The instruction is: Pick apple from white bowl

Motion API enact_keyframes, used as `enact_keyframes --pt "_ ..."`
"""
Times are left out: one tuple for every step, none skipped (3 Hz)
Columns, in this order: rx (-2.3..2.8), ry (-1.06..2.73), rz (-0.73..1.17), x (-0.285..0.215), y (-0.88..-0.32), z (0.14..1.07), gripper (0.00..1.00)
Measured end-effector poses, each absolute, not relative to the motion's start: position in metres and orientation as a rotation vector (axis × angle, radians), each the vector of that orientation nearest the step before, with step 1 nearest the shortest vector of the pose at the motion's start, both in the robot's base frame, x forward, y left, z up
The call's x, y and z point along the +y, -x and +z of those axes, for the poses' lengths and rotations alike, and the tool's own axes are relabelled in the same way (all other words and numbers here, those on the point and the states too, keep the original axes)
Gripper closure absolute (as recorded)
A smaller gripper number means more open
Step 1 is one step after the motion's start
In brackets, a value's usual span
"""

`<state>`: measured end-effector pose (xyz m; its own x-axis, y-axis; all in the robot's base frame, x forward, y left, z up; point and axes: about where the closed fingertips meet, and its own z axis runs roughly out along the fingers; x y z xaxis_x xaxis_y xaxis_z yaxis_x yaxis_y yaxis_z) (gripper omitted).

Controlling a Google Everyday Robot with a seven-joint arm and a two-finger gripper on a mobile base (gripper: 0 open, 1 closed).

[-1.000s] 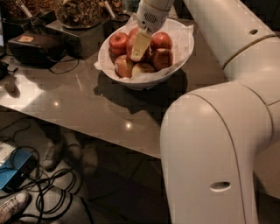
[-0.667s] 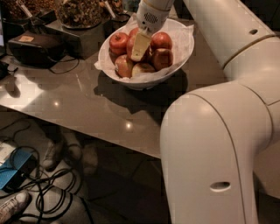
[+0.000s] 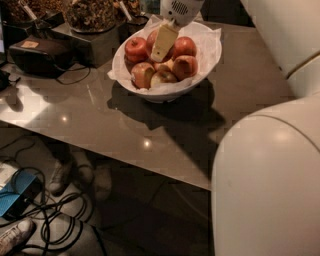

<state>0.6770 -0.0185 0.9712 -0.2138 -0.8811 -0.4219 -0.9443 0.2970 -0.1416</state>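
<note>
The white bowl (image 3: 200,37), lined with crumpled white paper, stands on the grey table (image 3: 150,135) at the top centre. It holds several apples. A glossy red apple (image 3: 184,46) lies at the right of the pile and another red one (image 3: 136,48) at the left. Paler yellow-and-red apples (image 3: 142,74) lie in front. My gripper (image 3: 161,47) reaches down from the top into the middle of the pile, between the two red apples. Its cream part partly hides the red apple it holds.
Dark containers of dried snacks (image 3: 90,15) and a black device (image 3: 40,52) with a cable stand left of the bowl. My white arm and body (image 3: 270,185) fill the right side. Below the table's front edge are cables, a blue box (image 3: 15,197) and shoes (image 3: 65,175).
My gripper has risen slightly within the bowl. The apple it holds has risen with it; the other apples and bowl have not visibly moved.
</note>
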Motion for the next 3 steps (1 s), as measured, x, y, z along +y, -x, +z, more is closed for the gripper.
enact_keyframes --pt "2.103 1.615 0.227 -0.017 -0.652 1.0 1.0" --pt "2.036 1.65 0.254 -0.01 -0.624 1.025 1.0" --pt "1.976 1.676 0.282 -0.002 -0.601 1.035 1.0"
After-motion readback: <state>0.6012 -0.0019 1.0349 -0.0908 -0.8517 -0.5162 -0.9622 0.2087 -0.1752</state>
